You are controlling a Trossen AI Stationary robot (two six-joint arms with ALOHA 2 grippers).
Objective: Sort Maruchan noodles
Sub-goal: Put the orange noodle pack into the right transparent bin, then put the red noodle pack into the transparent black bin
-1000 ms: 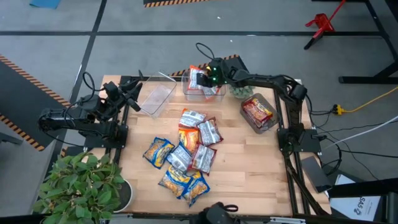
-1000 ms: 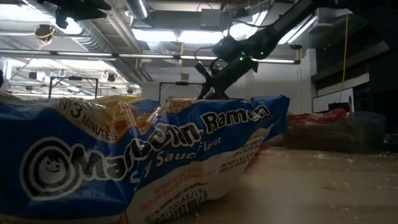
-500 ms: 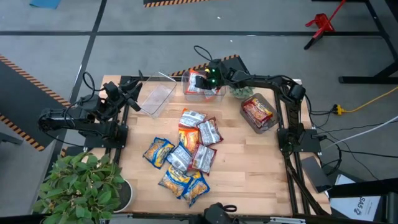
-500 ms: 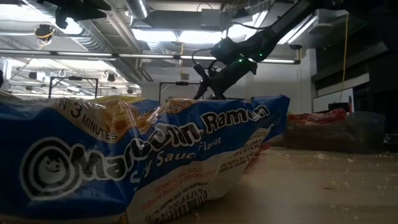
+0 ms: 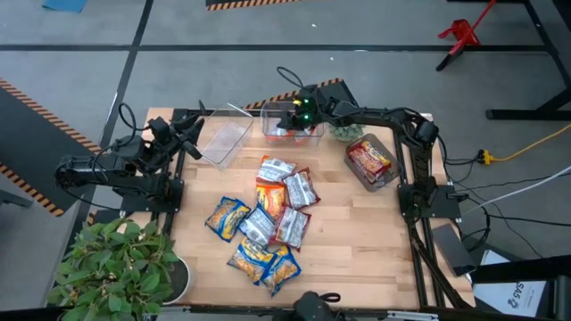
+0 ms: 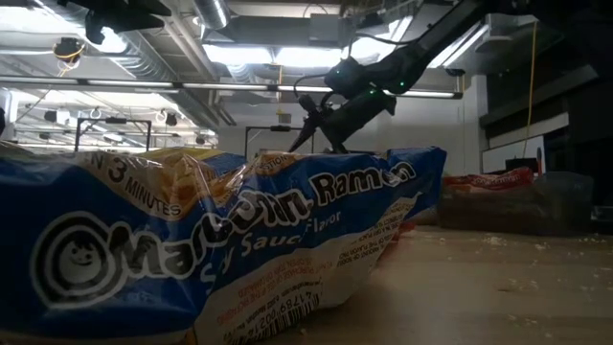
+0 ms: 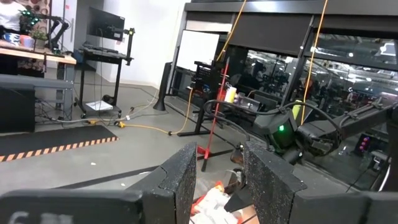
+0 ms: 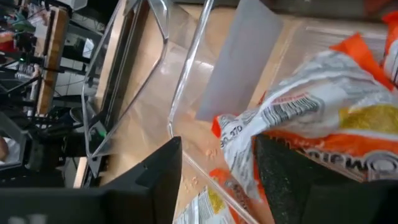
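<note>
Several Maruchan noodle packets [image 5: 268,218] lie heaped mid-table, yellow-and-blue, orange and red-and-silver; one blue-and-yellow packet [image 6: 220,240] fills the low view. My right gripper [image 5: 293,114] hangs open over the middle clear bin [image 5: 290,132] at the far edge. An orange-and-white packet [image 8: 311,118] lies in that bin, one end between the fingers. A red packet [image 5: 368,159] rests in the right bin [image 5: 384,174]. My left gripper [image 7: 221,180] waits open at the table's left, beside the left bin [image 5: 223,141]. My right gripper comes at the middle bin from above, slanting down. Its fingers [image 8: 155,180] stand on either side of the orange-and-white packet's crimped end [image 8: 239,140]. Whether either finger touches that end, I cannot tell. The packet rests in the bin.
A small green spiky plant [image 5: 343,131] stands between the middle and right bins. A large leafy plant [image 5: 120,267] sits off the table's near left corner. Bare wood [image 5: 357,241] lies to the right of the heap.
My right gripper has opened over the middle bin and let go of the orange-and-white packet, which now lies in the bin. The arm has stayed over the bin.
</note>
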